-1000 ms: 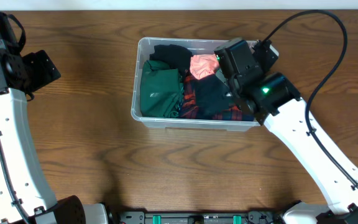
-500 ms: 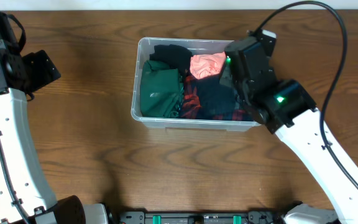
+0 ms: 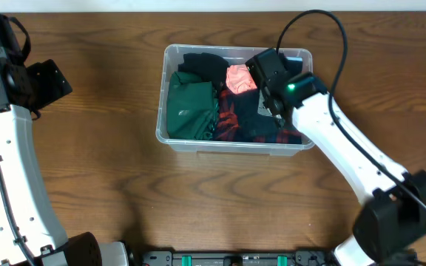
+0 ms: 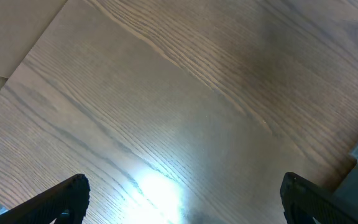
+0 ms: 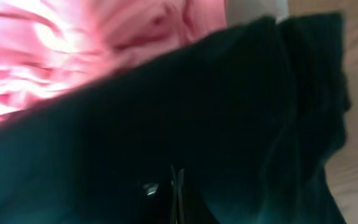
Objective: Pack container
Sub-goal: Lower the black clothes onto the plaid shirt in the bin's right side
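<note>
The container (image 3: pixel 162 125), a clear plastic bin, sits at the table's middle back, filled with clothes: a green garment (image 3: pixel 189 107), black cloth (image 3: pixel 202 65), a pink cloth (image 3: pixel 240 77), red plaid (image 3: pixel 228 122) and a dark garment (image 3: pixel 254 118). My right gripper (image 3: pixel 266 94) reaches down into the bin's right half. In the right wrist view its fingers (image 5: pixel 176 193) are shut together against the dark garment (image 5: pixel 216 112), with the pink cloth (image 5: pixel 73 43) just beyond; no cloth shows between them. My left gripper (image 4: pixel 182 199) hangs open over bare wood at the far left.
The wooden table (image 3: pixel 95 177) surrounds the bin on all sides. A black cable (image 3: pixel 331 29) loops over the right arm above the bin's right end. The left arm (image 3: pixel 6 148) stands along the left edge.
The right gripper has shut and moved down into the bin, now over the dark garment beside the pink cloth. The left arm has not moved.
</note>
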Motion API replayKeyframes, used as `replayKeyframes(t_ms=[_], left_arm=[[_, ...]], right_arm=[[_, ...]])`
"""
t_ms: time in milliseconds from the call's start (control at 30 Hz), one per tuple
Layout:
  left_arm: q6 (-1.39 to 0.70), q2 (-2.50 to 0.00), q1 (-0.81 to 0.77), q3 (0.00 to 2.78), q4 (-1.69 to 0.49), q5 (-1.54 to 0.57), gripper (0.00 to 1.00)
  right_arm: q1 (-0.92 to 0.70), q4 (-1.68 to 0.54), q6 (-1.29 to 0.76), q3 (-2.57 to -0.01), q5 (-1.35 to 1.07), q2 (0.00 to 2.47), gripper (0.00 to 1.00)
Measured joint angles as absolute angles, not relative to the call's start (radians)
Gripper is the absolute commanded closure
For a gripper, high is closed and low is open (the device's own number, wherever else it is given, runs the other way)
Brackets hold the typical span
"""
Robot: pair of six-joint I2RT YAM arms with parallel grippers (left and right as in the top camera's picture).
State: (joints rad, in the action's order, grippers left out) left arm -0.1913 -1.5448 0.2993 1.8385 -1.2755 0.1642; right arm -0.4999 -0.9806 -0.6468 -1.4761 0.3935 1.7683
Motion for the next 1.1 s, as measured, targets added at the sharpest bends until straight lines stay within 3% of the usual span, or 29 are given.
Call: replayKeyframes(t_ms=[767, 867, 967, 1100], left_arm=[[-0.191, -1.545, 0.299, 1.839, -1.275, 0.164, 0.02], [-0.191, -1.545, 0.299, 1.839, -1.275, 0.164, 0.02], [-0.191, -1.545, 0.299, 1.839, -1.275, 0.164, 0.02], [-0.191, -1.545, 0.299, 1.839, -1.275, 0.164, 0.02]], right_arm=[[-0.49, -0.976, -0.661, -1.489, 0.397, 1.899, 0.96], [-0.478, -0.97, -0.657, -1.489, 0.376, 1.861, 0.9], [-0.461, -0.962, -0.643, -1.489, 0.353, 1.79, 0.75], [-0.437, -0.957, -0.614, -1.49, 0.34, 1.661, 0.69]])
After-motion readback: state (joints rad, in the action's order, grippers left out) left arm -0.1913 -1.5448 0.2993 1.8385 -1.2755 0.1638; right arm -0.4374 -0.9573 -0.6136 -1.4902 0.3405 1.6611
